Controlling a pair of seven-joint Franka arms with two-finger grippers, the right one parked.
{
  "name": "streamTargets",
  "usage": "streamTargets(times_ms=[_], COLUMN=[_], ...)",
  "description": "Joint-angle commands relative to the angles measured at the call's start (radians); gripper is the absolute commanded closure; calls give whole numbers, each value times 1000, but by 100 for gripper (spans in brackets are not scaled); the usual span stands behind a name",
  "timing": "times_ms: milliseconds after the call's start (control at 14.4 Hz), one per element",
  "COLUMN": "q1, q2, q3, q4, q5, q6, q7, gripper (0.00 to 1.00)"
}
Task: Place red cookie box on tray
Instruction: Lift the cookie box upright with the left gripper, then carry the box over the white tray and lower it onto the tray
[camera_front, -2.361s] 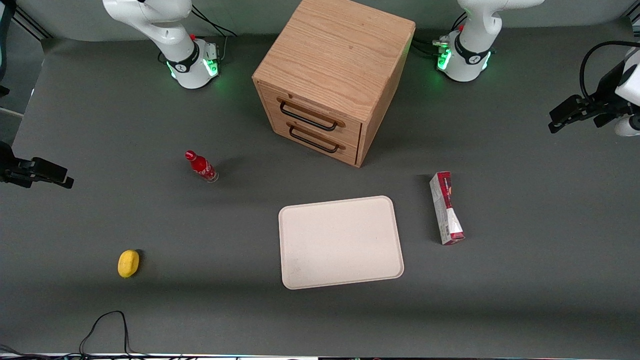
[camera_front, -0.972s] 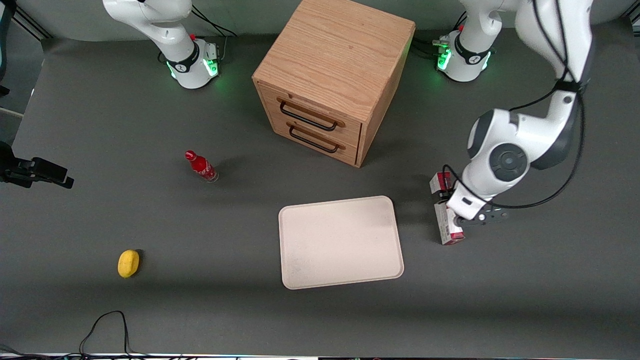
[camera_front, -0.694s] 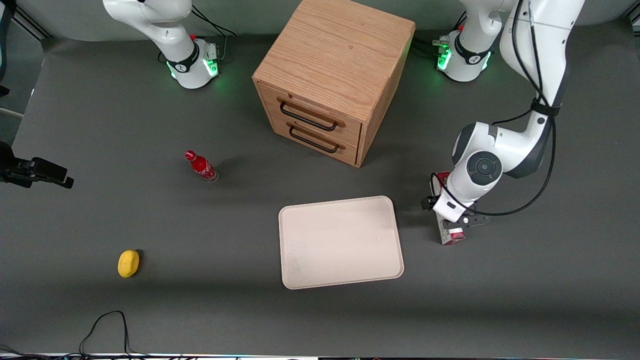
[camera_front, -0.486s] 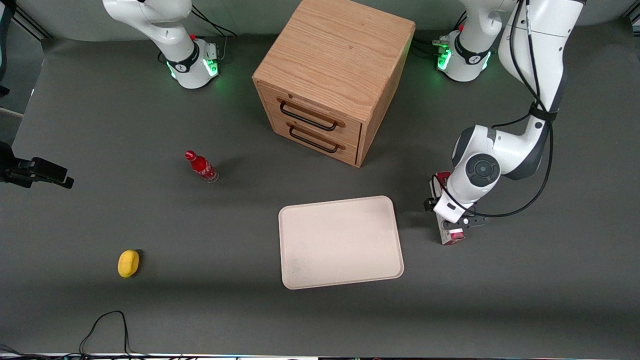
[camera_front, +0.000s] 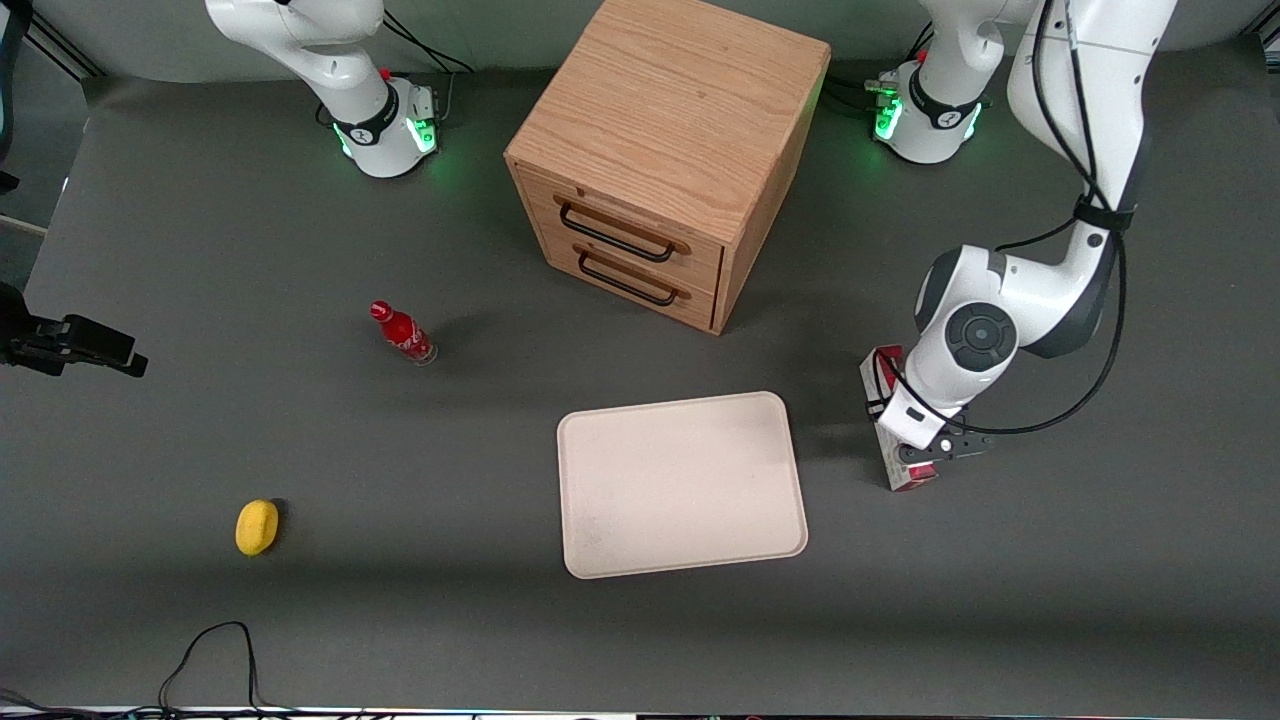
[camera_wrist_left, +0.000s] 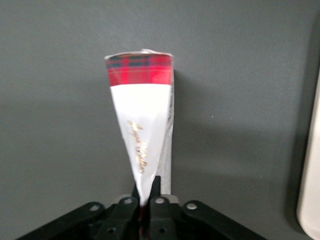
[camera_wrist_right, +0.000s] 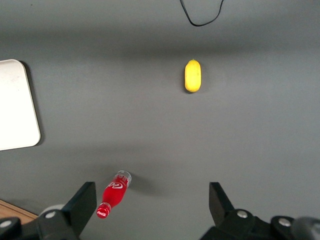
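The red cookie box (camera_front: 912, 478) is a long dark red and white carton at table level beside the tray (camera_front: 680, 485), toward the working arm's end. My left gripper (camera_front: 918, 432) sits over the box's middle and hides it; only the box's two ends show. In the left wrist view the fingers (camera_wrist_left: 159, 192) are pressed onto the box (camera_wrist_left: 141, 115), whose red plaid end points away from the gripper (camera_wrist_left: 145, 197). The cream tray's rim (camera_wrist_left: 311, 200) shows beside the box. The tray holds nothing.
A wooden two-drawer cabinet (camera_front: 665, 150) stands farther from the front camera than the tray. A small red bottle (camera_front: 402, 333) and a yellow object (camera_front: 257, 526) lie toward the parked arm's end; both show in the right wrist view, bottle (camera_wrist_right: 114, 194) and yellow object (camera_wrist_right: 192, 76).
My left arm swung in from the working arm's end and came down onto the box. The box's near end has shifted slightly away from the tray.
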Motion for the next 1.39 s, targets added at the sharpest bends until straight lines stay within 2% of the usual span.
streamTargets(times_ms=[0,278,417,625,764,903,1181,1319], q1=[15,26,27,18,9,-11,-103,-137], q2=[-58,-60,-61,-52,-7,59,193,254], q3=[2,4,4,-7,-46,-102,-108,-111], q4=[183,510,599,679,734,790,822,811], q5=[13,-12,-91,-145,-179,-174,-144,-98], q6=[-272,-589,-666,-665,-651,-625,-533,-472], q7=[83,236,266,257,193,55,-55,-125], gripper=[100,100,100,100,100,100,100,100])
